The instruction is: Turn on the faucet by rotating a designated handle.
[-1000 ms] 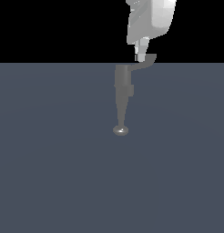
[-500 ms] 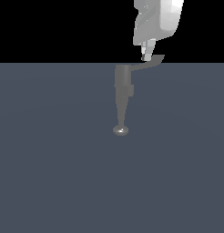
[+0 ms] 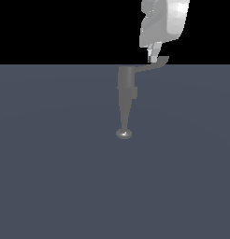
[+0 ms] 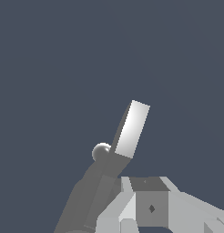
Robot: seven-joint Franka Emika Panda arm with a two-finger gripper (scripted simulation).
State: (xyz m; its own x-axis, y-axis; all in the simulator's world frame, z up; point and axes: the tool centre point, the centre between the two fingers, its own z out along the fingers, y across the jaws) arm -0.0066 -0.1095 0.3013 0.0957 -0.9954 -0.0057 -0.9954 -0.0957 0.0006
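Note:
In the exterior view the grey faucet [image 3: 126, 88] tapers down to a thin stem with a shiny rounded knob [image 3: 124, 134]. Its handle [image 3: 152, 66], a thin flat lever, sticks out from the top of the body toward the exterior view's right. My gripper [image 3: 153, 58] hangs from the white arm [image 3: 161, 21]. Its fingers are together and their tips touch the handle's upper side near its outer end. In the wrist view the handle shows as one bright bar. The knob [image 4: 101, 151] and the faucet's grey body [image 4: 84, 200] lie beside and below it.
The faucet stands on a plain dark blue-grey surface [image 3: 51, 177] that fills the lower part of the exterior view. A black background lies above it. No other objects are in view.
My gripper has moved toward the exterior view's right. The handle's tip has swung out further to that side with it. The faucet body and knob have stayed in place.

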